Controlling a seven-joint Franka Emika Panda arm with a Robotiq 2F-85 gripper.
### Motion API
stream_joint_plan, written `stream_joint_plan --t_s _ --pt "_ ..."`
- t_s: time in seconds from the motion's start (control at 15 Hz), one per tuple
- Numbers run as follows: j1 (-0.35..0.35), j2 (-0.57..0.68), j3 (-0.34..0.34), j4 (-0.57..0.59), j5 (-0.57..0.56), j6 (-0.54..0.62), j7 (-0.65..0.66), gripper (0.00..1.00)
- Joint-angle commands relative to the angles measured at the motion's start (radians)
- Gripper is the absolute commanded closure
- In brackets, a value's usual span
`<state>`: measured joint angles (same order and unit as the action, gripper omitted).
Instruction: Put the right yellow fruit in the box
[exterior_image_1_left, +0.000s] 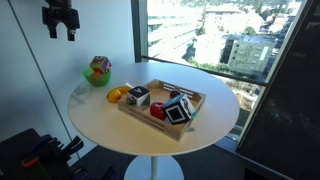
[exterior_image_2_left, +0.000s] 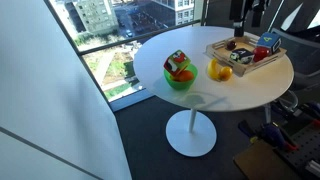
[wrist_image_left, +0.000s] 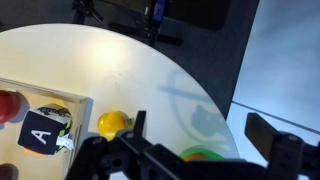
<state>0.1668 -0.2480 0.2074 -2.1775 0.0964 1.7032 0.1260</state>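
Note:
The right yellow fruit (exterior_image_2_left: 226, 73) is small, roundish and yellow-orange. It lies on the round white table beside a paler yellow fruit (exterior_image_2_left: 214, 68), between the tray and the green bowl. It also shows in an exterior view (exterior_image_1_left: 114, 96). The box (exterior_image_1_left: 190, 121) (exterior_image_2_left: 236, 62) is a shallow light-wood tray holding toy cubes and a red fruit. My gripper (exterior_image_1_left: 60, 22) (exterior_image_2_left: 250, 12) hangs high above the table, open and empty. The wrist view shows the open jaws (wrist_image_left: 200, 120), the tray's corner (wrist_image_left: 82, 103) and one yellow fruit (wrist_image_left: 112, 123); I cannot tell which fruit it is.
A green bowl (exterior_image_1_left: 97, 77) (exterior_image_2_left: 180, 80) holds a multicoloured cube and stands near the table edge; it also shows in the wrist view (wrist_image_left: 200, 155). Large windows stand close behind the table. Dark equipment lies on the floor (exterior_image_1_left: 40, 150).

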Motion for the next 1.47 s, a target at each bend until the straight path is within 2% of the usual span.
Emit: stream_joint_plan --t_s 0.0,0.67,1.4 --pt "0.003 0.001 -0.003 0.002 -0.001 -0.002 0.001 0.00" --pt "-0.013 0.010 -0.012 0.003 -0.025 0.039 0.016 0.00" --pt "-0.056 0.012 -0.036 -0.076 -0.127 0.257 0.060 0.00"
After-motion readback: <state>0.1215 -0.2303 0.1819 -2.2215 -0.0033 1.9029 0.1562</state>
